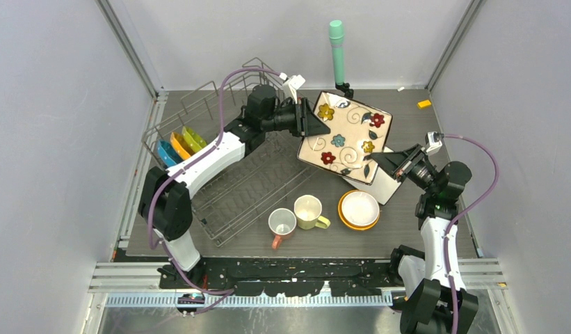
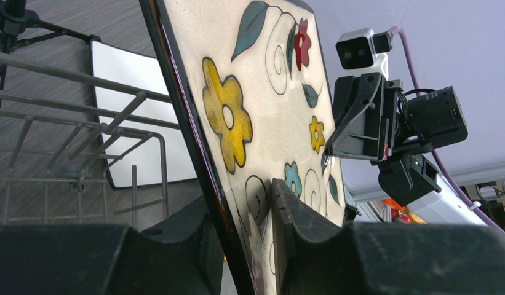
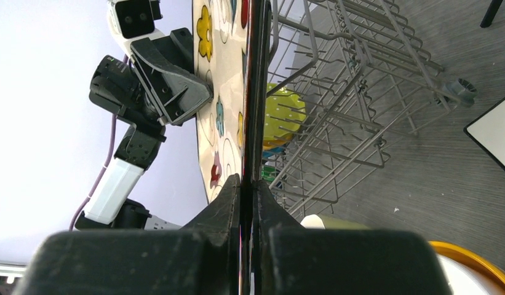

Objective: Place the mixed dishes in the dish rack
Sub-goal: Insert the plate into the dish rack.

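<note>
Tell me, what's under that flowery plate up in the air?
A white square plate lies on the table below the flowery plate. From above, only part of it shows; the rest, and anything else beneath, is covered.

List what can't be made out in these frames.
- Top view: white square plate is mostly hidden under the floral plate.
- Left wrist view: left fingers are dark and cut off by the bottom edge.
- Top view: orange object is too small to identify.

Lab test cell: grey panels (image 1: 46, 139), aluminium framing (image 1: 128, 49).
</note>
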Controlling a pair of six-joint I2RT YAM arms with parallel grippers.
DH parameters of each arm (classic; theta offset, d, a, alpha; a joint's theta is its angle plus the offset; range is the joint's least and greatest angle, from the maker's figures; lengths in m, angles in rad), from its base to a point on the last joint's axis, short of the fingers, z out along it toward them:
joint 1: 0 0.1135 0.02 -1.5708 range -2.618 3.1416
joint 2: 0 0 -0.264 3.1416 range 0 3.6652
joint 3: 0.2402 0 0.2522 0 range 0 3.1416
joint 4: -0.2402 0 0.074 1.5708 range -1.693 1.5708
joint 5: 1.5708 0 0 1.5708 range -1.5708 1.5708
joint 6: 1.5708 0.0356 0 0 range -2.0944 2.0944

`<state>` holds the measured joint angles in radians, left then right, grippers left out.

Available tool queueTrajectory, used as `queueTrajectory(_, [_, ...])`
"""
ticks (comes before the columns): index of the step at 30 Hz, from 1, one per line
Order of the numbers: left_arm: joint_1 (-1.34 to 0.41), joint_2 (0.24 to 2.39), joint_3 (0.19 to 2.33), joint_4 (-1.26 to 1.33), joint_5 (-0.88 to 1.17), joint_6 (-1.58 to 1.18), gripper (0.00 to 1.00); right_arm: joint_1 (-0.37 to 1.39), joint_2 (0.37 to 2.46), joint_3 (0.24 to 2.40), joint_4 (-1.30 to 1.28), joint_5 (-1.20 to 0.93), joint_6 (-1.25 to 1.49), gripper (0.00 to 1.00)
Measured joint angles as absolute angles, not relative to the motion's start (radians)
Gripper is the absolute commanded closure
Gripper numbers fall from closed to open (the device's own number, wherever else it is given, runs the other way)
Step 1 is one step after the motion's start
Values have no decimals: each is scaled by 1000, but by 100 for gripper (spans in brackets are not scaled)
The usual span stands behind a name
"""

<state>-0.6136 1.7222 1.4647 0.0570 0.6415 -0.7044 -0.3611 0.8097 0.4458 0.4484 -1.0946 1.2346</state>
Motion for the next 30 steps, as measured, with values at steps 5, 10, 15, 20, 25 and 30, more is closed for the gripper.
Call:
queueTrajectory(5, [-615,1694,1460,23,616,-704,100,-350,810,472,400,-1089,1204,79])
queueTrajectory(10, [-615,1681,1459,-1,600,-709,100,-338,810,489,381,-1082,1198,67])
queueTrajectory(15, [-616,1680,1458,-36,583,-721,100,-332,809,490,342,-1065,1173,66])
queueTrajectory(20, [-619,1667,1456,-74,564,-726,100,-326,810,490,315,-1048,1159,64])
queueTrajectory(25, [-620,1654,1456,-103,542,-726,100,-323,812,490,313,-1031,1156,64])
queueTrajectory(30, [-621,1633,1456,-153,503,-726,100,-313,823,490,313,-1013,1156,64])
